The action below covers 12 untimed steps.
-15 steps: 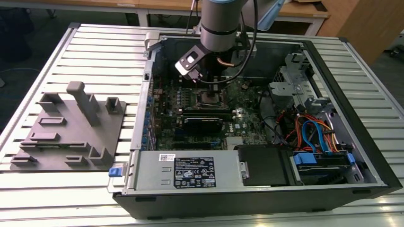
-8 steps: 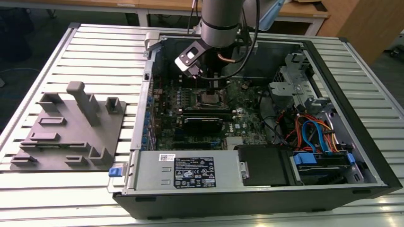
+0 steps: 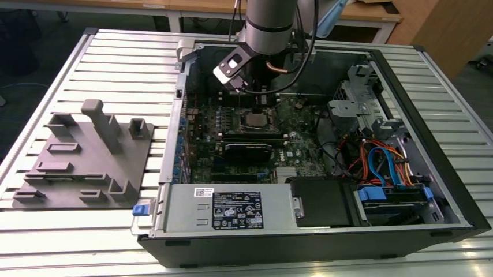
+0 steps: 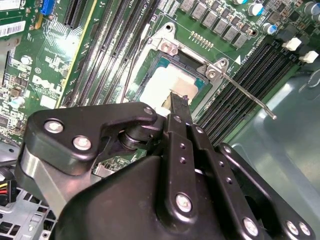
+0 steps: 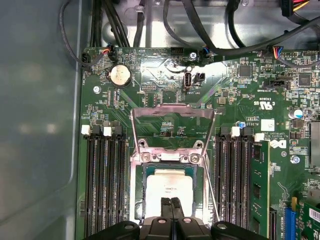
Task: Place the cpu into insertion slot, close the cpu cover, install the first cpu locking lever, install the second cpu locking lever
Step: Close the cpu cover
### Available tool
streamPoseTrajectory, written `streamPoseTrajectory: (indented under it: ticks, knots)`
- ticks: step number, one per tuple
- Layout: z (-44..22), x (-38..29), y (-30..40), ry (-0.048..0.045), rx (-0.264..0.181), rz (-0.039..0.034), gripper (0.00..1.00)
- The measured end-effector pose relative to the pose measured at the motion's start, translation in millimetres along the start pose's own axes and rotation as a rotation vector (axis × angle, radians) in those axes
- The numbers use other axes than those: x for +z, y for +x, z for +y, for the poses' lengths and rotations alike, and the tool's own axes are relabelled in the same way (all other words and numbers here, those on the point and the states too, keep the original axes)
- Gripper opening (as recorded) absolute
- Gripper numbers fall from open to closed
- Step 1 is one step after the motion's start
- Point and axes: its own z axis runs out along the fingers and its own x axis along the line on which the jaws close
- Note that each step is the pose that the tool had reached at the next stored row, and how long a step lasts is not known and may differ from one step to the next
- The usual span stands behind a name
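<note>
The cpu (image 5: 169, 186) lies flat in the insertion slot (image 5: 149, 173), its silver top facing up; in the second wrist view the cpu (image 4: 159, 88) shows bright inside the slot (image 4: 201, 83). My gripper (image 5: 171, 203) is shut, its two fingertips pressed together right over the chip's near edge, with nothing between them. The cpu cover (image 5: 173, 107) is swung open, standing back from the socket with the green board showing through its window. A thin locking lever (image 4: 246, 94) sticks out free beside the socket. In the exterior view the gripper (image 3: 258, 103) hangs just above the slot (image 3: 257, 119).
Long black memory slots (image 5: 105, 185) flank the socket on both sides. The open computer case (image 3: 431, 86) holds cables (image 3: 377, 164) and a grey power-supply box (image 3: 223, 210). A grey fixture plate (image 3: 85, 156) lies on the slatted table at the exterior view's left.
</note>
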Motion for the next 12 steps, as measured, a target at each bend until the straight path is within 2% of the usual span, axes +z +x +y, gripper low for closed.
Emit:
streamPoseTrajectory:
  ticks: [12]
  knots:
    - [0.1, -6.3, 0.2, 0.0000, 0.000, -0.0001, 0.10]
